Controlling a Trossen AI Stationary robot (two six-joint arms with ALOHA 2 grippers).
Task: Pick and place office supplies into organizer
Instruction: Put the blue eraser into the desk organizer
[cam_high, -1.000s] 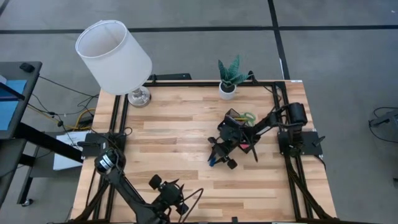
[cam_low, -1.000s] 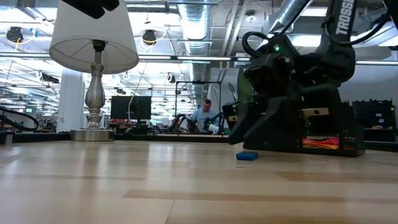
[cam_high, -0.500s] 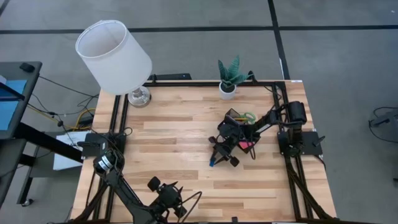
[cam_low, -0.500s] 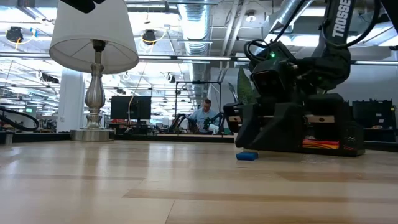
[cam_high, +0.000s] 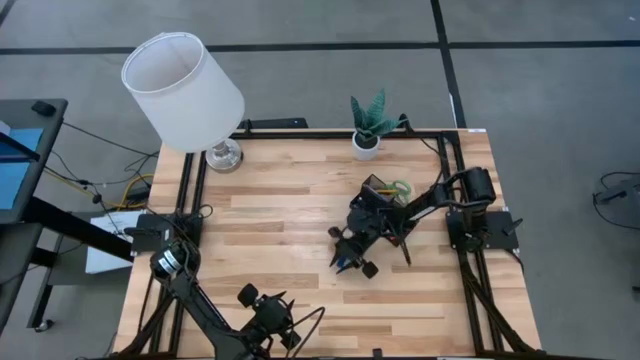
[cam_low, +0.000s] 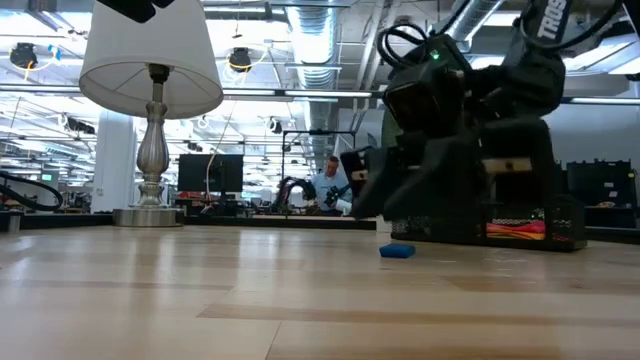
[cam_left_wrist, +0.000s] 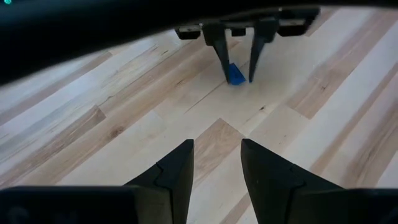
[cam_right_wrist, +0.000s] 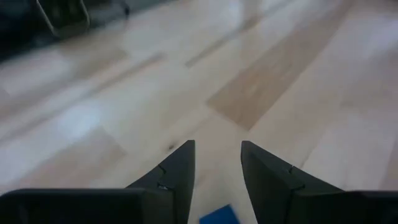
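A blue eraser (cam_low: 397, 251) lies flat on the wooden table, right of centre. My right gripper (cam_left_wrist: 239, 79) is open just above it, one finger on each side of the eraser (cam_left_wrist: 234, 74) and touching nothing. In the right wrist view the eraser (cam_right_wrist: 217, 216) shows low between the fingers. The black organizer (cam_high: 380, 188) stands behind the right arm, with green-handled scissors (cam_high: 400, 187) in it; the arm hides most of it. My left gripper (cam_left_wrist: 217, 143) waits open at the near edge, pointing at the eraser.
A white-shaded lamp (cam_high: 185, 90) stands at the far left corner. A white pot with a green plant (cam_high: 367, 143) stands at the far edge. Bare wood lies across the table's middle and left. A person sits in the room beyond the table.
My right gripper has shifted a little toward the table's left edge and risen slightly. The blue eraser has stayed where it lay on the table.
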